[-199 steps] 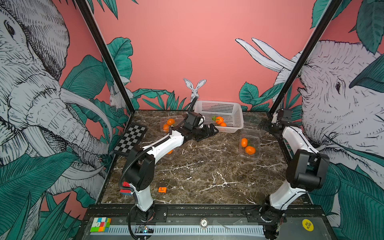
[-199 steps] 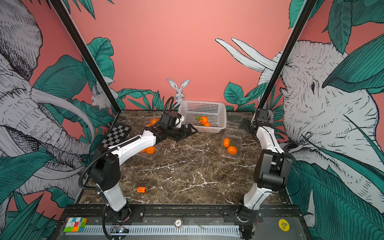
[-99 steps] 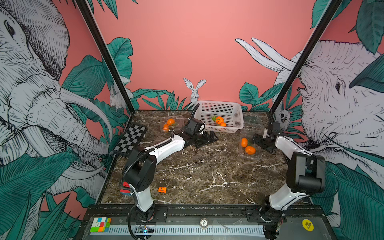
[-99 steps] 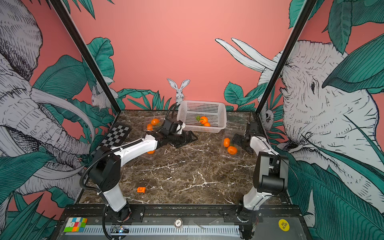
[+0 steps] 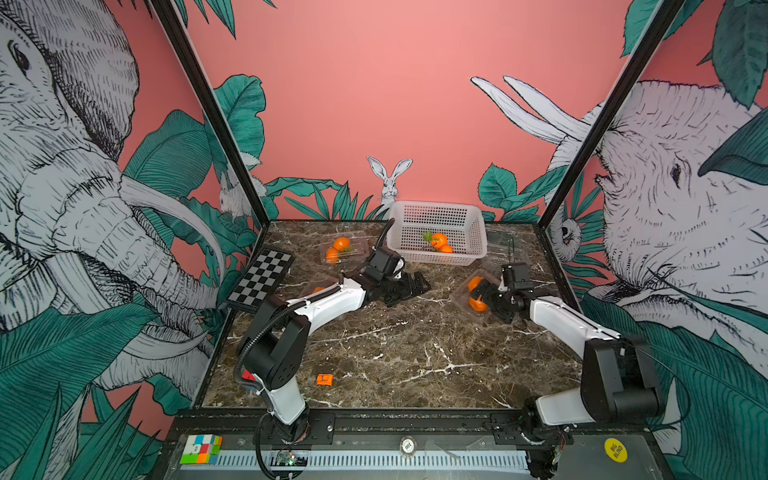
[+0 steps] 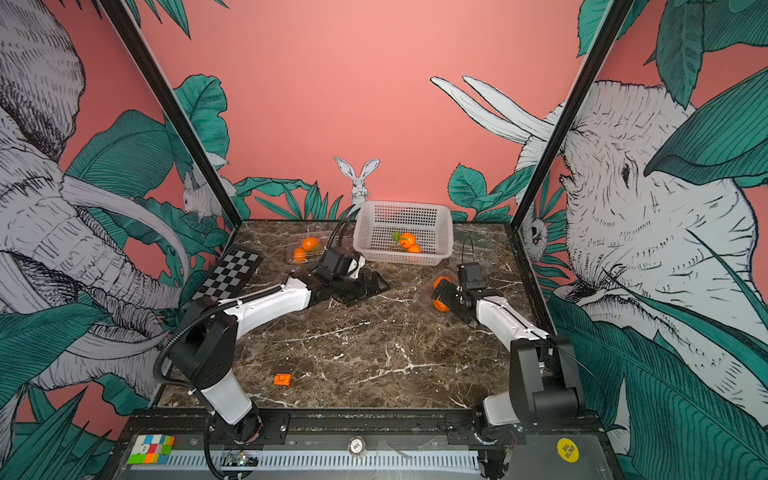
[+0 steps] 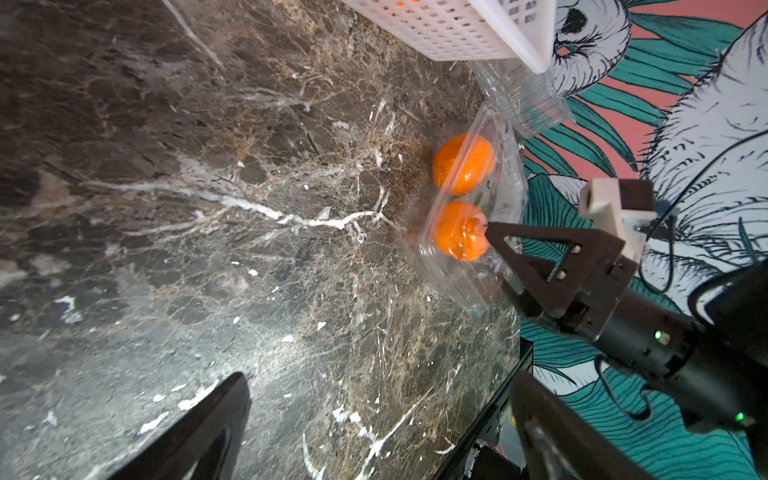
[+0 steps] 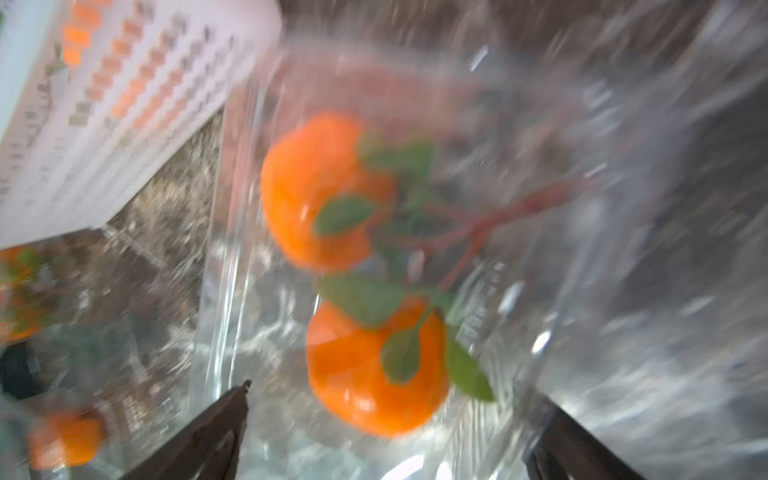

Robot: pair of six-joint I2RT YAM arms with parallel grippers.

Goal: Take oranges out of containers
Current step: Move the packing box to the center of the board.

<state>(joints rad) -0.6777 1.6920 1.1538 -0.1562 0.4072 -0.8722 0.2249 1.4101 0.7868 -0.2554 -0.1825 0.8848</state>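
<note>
Oranges (image 8: 374, 365): small, round, probably light and firm-skinned, apt to roll. Leaves and thin stem look fragile, so the hold belongs across the fruit's body, not the greenery. Two sit in a clear container (image 5: 459, 299) in front of the basket (image 5: 415, 226), off its right end. Container thin, glossy, flexible; it may slide or lift with the fruit. Right fingers (image 8: 216, 436) spread wide, flanking the nearer orange, not yet closed; view blurred. Left fingers (image 7: 199, 436) spread, empty, before the basket's middle. Basket wall close behind; open tabletop (image 5: 395, 353) in front.
</note>
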